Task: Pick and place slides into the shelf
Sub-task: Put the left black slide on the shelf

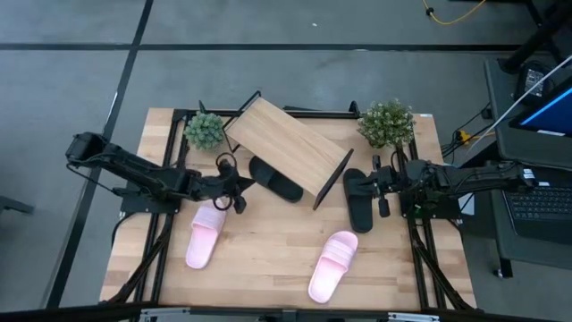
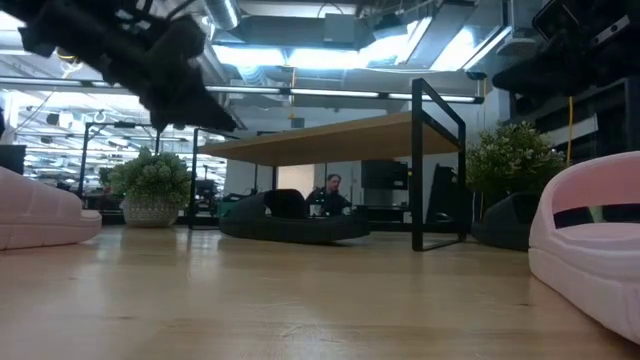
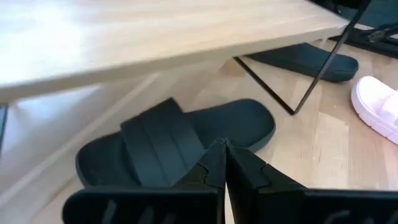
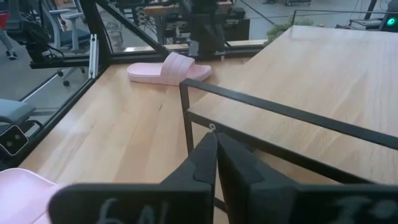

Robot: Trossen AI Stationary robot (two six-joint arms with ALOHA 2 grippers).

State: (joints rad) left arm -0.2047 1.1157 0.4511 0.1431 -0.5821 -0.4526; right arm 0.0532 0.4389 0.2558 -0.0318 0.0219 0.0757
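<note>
High view: the shelf (image 1: 284, 143) sits slanted near the middle of the tabletop (image 1: 268, 259), toward twelve o'clock. One black slide (image 1: 275, 179) lies half under its nine-o'clock edge, the other black slide (image 1: 359, 201) just beside its three-o'clock end. Two pink slides rest toward six o'clock, one at the left (image 1: 206, 237), one at the right (image 1: 333, 265). The left tool (image 1: 239, 184), fingers together and empty, hovers just beside the first black slide. The right tool (image 1: 375, 186), fingers together and empty, hangs over the second black slide. Two potted plants (image 1: 204, 131) flank the shelf.
</note>
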